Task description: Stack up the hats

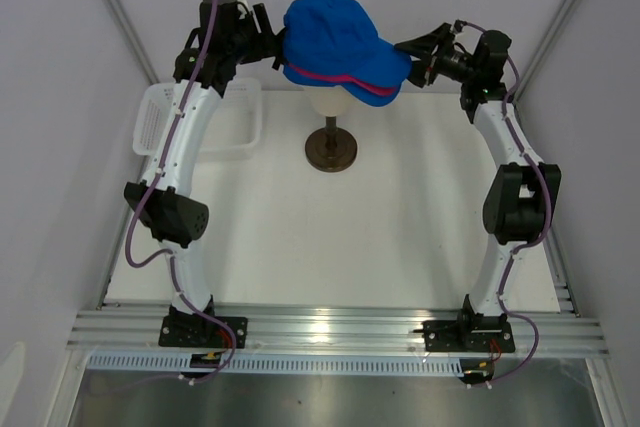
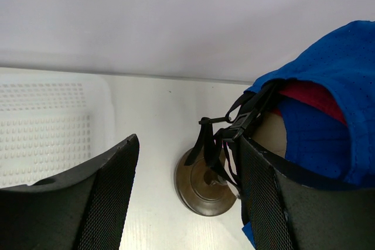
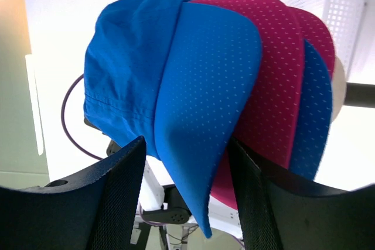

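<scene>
Three hats sit stacked on the cream mannequin head [image 1: 330,105]. A blue hat [image 1: 330,27] is on top, a pink hat [image 3: 275,62] under it, and another blue hat [image 3: 313,109] lowest. My left gripper [image 1: 275,47] is at the back of the stack, open. The black adjuster straps [image 2: 228,133] hang between its fingers, close to the right finger [image 2: 269,203]. My right gripper [image 1: 412,52] is at the brims, open. The top blue brim [image 3: 199,144] hangs between its fingers [image 3: 111,197] with a gap on the left side.
The head stands on a dark post with a round brown base [image 1: 332,150] at the back middle of the white table. A white mesh basket [image 1: 160,117] lies at the back left, partly under my left arm. Grey walls close in behind and beside.
</scene>
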Available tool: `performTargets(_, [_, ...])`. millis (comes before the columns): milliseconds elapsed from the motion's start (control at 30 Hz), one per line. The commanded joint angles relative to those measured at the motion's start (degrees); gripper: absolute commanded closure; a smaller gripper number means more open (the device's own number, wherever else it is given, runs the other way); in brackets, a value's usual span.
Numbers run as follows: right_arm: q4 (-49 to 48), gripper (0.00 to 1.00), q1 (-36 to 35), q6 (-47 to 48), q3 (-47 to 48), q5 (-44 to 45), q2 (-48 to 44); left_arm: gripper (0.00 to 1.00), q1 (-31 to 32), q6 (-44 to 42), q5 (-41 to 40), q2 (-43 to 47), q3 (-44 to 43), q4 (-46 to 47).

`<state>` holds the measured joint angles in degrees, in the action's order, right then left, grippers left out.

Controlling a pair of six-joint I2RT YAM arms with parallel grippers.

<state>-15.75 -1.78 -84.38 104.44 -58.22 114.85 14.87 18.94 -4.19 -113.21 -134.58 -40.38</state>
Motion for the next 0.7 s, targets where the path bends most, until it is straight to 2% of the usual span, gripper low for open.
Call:
performTargets(0, [6.25, 0.37, -0.24, 5.71, -0.82, -2.87, -2.34, 0.29, -0.02, -1.71, -0.47, -1.05, 0.38, -2.42])
performTargets(100, [8.18, 0.38, 0.55, 7.56, -2.22, -2.96, -3.92, 0.29, -0.02, -1.54, 0.14, -1.23, 0.46, -2.25])
performTargets(167, [9.07, 0.43, 0.9, 8.44, -3.01, -2.87, -4.54, 0.29, 0.07, -1.45, 0.32, -1.66, 0.46, -2.42])
performTargets(200, [9.42, 0.47, 1.16, 8.7, -3.19, -2.78, -4.89, 0.3, 0.07, -1.36, 0.41, -1.84, 0.46, -2.42])
performTargets(233, [10.03, 0.57, 1.17, 9.14, -3.37, -2.78, -5.07, 0.3, 0.07, -1.36, 0.49, -2.01, 0.46, -2.6])
performTargets(367, [11.97, 0.75, 1.17, 10.72, -3.72, -2.52, -5.25, 0.3, 0.24, -1.62, 0.14, -2.72, 0.55, -3.04])
performTargets(533, [14.85, 0.89, 1.17, 13.35, -3.9, -2.43, -5.25, 0.3, 0.24, -2.59, -1.17, -2.9, 0.38, -3.65])
performTargets(667, [19.52, 0.93, 1.17, 17.3, -3.9, -1.73, -5.34, 0.3, 0.24, -3.12, -1.7, -2.81, 1.16, -4.44])
